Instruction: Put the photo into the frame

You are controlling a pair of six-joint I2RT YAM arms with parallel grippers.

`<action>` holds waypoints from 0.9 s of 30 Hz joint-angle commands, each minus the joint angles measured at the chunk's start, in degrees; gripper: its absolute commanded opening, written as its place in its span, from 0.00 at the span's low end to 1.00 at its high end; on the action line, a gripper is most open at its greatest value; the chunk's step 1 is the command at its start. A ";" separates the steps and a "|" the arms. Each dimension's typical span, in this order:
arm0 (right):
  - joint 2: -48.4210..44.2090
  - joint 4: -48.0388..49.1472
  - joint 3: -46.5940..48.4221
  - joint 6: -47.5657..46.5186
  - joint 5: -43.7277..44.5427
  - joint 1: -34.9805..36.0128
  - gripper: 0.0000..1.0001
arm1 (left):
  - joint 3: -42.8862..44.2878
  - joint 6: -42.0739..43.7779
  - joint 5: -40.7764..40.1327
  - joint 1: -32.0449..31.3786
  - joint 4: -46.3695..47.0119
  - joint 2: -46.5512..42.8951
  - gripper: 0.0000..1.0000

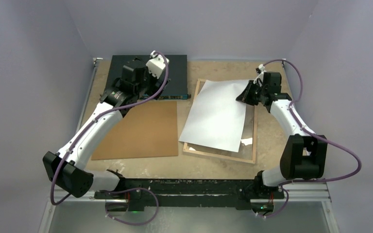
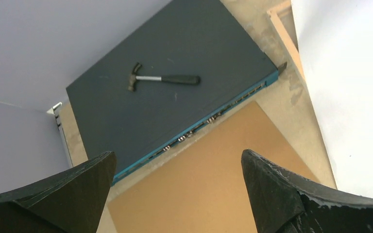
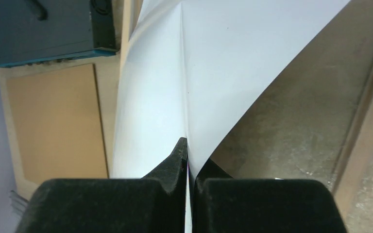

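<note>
Nearest us, we see the board (image 1: 138, 131) lying flat on the left and the frame (image 1: 254, 138) on the right. The photo (image 1: 216, 116) lies pale back up, skewed across the frame and overhanging its left rail. At the photo's far right edge our right gripper (image 3: 188, 155) is clenched on the sheet, that edge raised off the frame. Farther back on the left, our left gripper (image 2: 177, 160) hangs released, fingers wide apart, above the box (image 2: 175, 116), where a hammer (image 2: 162, 79) lies.
</note>
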 commanded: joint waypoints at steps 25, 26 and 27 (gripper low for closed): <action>-1.96 -12.13 0.73 -9.28 -1.24 -4.85 0.17 | 11.58 -4.41 14.08 0.25 -8.65 6.05 1.00; -2.10 -12.15 0.41 -9.15 -0.23 -5.01 0.18 | 11.78 -4.84 15.19 0.21 -8.65 6.17 1.00; -2.06 -12.18 0.14 -9.06 0.45 -5.25 0.19 | 11.76 -5.18 16.07 0.26 -8.41 6.19 1.00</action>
